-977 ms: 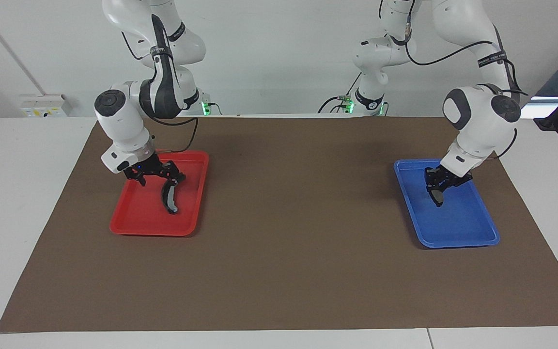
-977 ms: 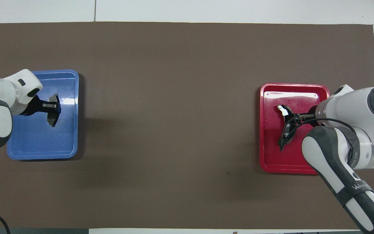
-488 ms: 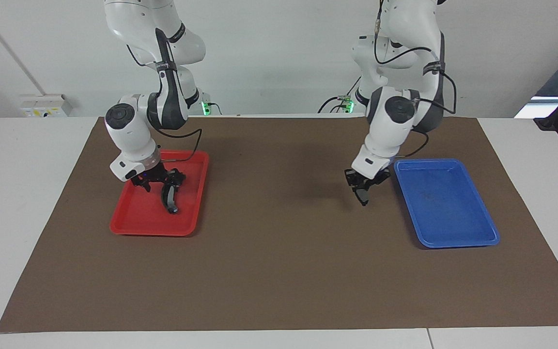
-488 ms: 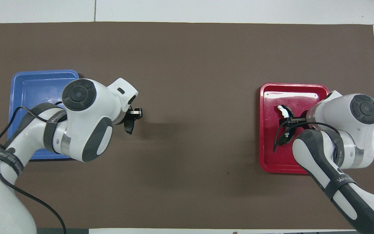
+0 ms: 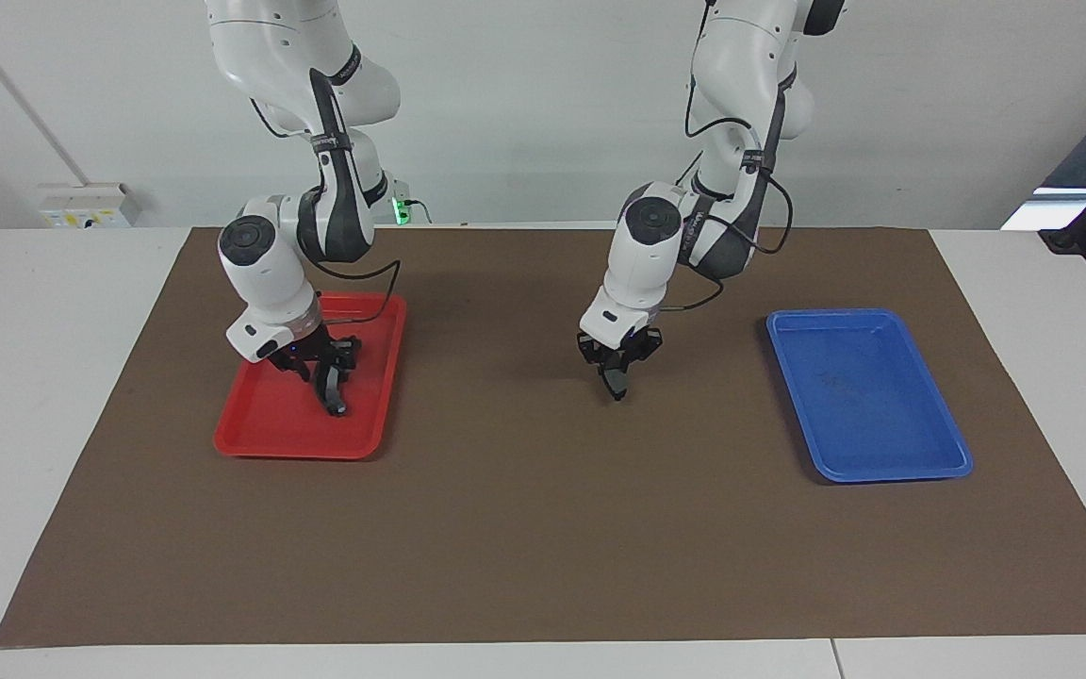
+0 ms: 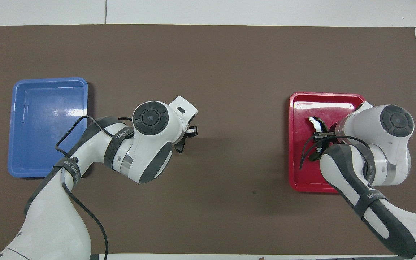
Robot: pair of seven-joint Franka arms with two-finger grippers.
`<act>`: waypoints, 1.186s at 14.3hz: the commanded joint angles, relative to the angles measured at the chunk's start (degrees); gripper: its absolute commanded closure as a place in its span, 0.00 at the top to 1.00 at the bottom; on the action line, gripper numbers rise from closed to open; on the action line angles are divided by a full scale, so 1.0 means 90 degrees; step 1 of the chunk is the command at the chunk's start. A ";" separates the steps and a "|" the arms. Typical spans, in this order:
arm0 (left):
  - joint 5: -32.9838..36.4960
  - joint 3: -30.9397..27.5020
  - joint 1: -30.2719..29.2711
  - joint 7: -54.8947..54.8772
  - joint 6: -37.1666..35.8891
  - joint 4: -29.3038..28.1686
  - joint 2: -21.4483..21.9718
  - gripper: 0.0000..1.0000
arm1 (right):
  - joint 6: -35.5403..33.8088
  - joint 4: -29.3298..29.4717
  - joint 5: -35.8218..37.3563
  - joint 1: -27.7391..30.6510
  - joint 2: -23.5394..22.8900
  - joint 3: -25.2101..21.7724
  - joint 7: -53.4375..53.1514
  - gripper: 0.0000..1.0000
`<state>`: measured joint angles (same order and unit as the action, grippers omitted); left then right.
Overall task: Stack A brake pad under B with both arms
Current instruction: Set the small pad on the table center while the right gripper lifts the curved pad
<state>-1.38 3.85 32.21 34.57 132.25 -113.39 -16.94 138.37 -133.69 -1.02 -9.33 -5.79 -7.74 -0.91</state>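
- Two pincers, one loaded: the left pincer (image 5: 615, 375) is clenched on the A brake pad (image 5: 615, 382), hanging long axis downward over the bare mat (image 5: 543, 528) at mid-surface.
- The right pincer (image 5: 321, 370) is closing around brake shoe B (image 5: 330, 389) over the red tray (image 5: 265, 441), well apart; A likely must land first.
- From overhead, the left wrist hides most of A.

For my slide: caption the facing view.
Left hand carries the pad over the mat; right hand closes around the shoe in the red tray.
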 commanded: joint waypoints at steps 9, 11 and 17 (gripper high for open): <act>0.0144 -0.0164 -0.0188 0.0143 0.0365 0.0167 0.0026 1.00 | -0.1289 0.1130 -0.0073 -0.0193 0.0029 0.0030 -0.0182 0.18; 0.0144 -0.0164 -0.0598 -0.0283 0.0122 0.0167 0.0358 1.00 | -0.1885 0.1639 -0.0082 -0.0349 0.0009 0.0030 -0.0289 0.18; 0.0144 -0.0164 -0.2258 -0.2335 -0.0865 0.0196 0.1208 1.00 | -0.2425 0.2763 -0.0278 -0.1861 -0.0273 0.0030 -0.1343 0.19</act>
<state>-1.15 1.76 15.86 17.31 127.06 -110.96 -8.59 118.04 -113.15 -2.83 -23.02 -6.14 -7.38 -10.49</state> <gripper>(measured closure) 0.000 0.573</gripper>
